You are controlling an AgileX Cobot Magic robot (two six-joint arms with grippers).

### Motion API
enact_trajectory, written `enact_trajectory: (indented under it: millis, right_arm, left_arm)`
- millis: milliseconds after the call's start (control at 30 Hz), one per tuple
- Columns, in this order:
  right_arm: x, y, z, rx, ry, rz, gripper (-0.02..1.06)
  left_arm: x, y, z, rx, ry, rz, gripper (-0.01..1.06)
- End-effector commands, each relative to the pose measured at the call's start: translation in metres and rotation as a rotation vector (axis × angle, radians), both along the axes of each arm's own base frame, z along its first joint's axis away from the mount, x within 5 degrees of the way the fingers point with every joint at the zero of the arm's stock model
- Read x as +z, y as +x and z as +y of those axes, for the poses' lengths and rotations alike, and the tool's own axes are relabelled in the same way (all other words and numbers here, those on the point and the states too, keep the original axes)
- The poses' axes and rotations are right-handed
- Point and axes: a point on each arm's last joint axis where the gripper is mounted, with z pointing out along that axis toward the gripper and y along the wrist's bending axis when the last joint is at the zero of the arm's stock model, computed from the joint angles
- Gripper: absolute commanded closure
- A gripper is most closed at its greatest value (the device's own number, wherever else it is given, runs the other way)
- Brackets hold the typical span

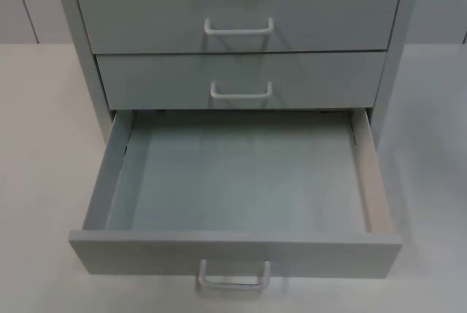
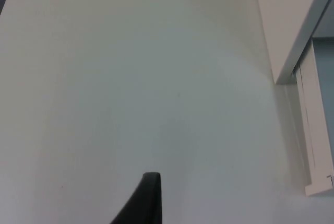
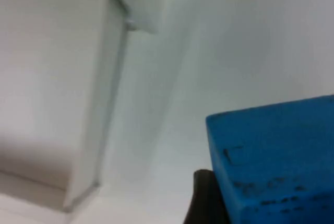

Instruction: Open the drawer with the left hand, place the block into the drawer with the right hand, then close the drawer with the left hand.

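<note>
The grey cabinet's bottom drawer [image 1: 109, 182] is pulled out toward the front, with nothing inside it. Its white handle [image 1: 233, 275] sits on the front panel. My left gripper [image 2: 148, 198] hovers over the white table beside the cabinet; the drawer's side rail [image 2: 313, 135] runs close by. A blue block [image 3: 271, 156] sits tight against my right gripper [image 3: 209, 198], which is shut on it above the table, next to the cabinet's grey side [image 3: 52, 78].
Two shut drawers with white handles [image 1: 239, 28] [image 1: 241, 93] stand above the open one. White table [image 1: 44, 182] lies on both sides of the cabinet. The open drawer's front reaches close to the table's near edge.
</note>
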Motion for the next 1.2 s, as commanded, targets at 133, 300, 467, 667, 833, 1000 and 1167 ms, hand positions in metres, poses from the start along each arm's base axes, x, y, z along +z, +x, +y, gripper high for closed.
enact_trajectory:
  millis: [133, 300, 467, 667, 833, 1000, 1167]
  right_arm:
    - [-0.002, -0.017, 0.073, 0.195, 0.071, -0.058, 1.05]
    - [-0.024, -0.027, 0.127, 0.278, 0.067, -0.111, 1.05]
    - [-0.056, -0.026, 0.165, 0.317, 0.051, -0.136, 1.05]
    - [-0.090, -0.004, 0.181, 0.275, 0.057, -0.105, 1.05]
    - [-0.116, 0.015, 0.183, 0.226, 0.030, -0.055, 1.04]
    - [-0.136, 0.022, 0.190, 0.218, 0.014, -0.022, 0.78]
    - [-0.143, 0.022, 0.190, 0.221, 0.012, -0.014, 0.48]
  left_arm:
    - [0.000, 0.001, 0.000, 0.007, -0.017, -0.018, 0.00]
    - [0.000, 0.001, 0.000, 0.007, -0.017, -0.018, 0.00]
    - [0.000, 0.001, 0.000, 0.007, -0.017, -0.018, 0.00]
    - [0.000, 0.001, -0.001, 0.006, -0.023, -0.018, 0.00]
    - [0.000, 0.000, -0.001, 0.005, -0.031, -0.015, 0.00]
    - [0.000, 0.000, -0.001, 0.005, -0.034, -0.015, 0.00]
    - [0.000, 0.001, -0.001, 0.005, -0.034, -0.017, 0.00]
